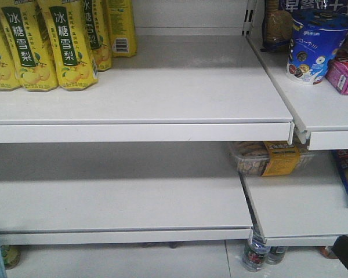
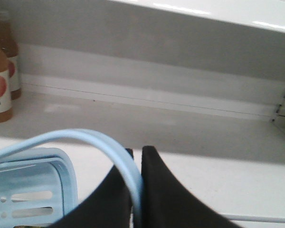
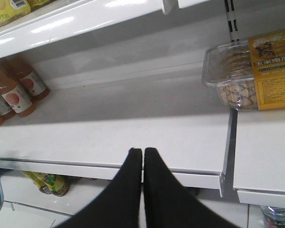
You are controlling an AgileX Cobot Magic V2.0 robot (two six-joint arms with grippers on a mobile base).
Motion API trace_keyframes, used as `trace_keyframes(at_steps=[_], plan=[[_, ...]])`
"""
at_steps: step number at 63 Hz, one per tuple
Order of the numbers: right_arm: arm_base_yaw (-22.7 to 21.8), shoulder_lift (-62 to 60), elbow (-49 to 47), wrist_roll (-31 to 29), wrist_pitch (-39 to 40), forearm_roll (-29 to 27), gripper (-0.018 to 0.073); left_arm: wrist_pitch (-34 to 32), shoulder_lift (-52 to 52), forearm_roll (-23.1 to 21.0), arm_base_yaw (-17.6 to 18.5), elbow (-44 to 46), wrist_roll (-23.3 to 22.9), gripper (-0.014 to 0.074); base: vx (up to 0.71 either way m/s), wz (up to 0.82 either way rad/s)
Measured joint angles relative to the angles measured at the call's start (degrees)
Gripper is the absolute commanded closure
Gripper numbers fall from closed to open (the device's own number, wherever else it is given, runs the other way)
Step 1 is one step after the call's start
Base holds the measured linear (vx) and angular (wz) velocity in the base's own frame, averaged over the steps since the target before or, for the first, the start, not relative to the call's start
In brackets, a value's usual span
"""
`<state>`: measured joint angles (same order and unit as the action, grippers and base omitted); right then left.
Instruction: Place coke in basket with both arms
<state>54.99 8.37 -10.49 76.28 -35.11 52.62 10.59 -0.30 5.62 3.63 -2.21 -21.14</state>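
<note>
Coke unseen: left gripper (image 2: 135,190) pinches the basket (image 2: 33,190) handle, right gripper (image 3: 143,190) pressed together, apparently seeking the bottle next.

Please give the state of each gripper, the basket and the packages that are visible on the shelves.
left gripper: shut on the basket handle
right gripper: shut, holding nothing
basket: held by its handle
clear cookie box: closed, lying flat on the shelf
peach drink bottles: upright
yellow pear drink bottles: upright
blue snack tub: upright, lid on
</note>
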Motion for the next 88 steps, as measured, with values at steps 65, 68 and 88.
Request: trace_keyframes(at_steps=[65,68,88], plan=[[0.0,0.0,0.0,0.0,0.0,0.0,0.0564,-9.4,0.0,4.4,-9.4,0.0,0.0,0.0603,0.0,0.0],[0.0,0.0,0.0,0.0,0.0,0.0,0.0564,-9.4,0.0,4.4,-9.4,0.0,0.0,0.0603,0.0,0.0],[0.0,0.0,0.0,0.0,0.0,0.0,0.0564,-9.4,0.0,4.4,-9.4,0.0,0.0,0.0603,0.0,0.0]])
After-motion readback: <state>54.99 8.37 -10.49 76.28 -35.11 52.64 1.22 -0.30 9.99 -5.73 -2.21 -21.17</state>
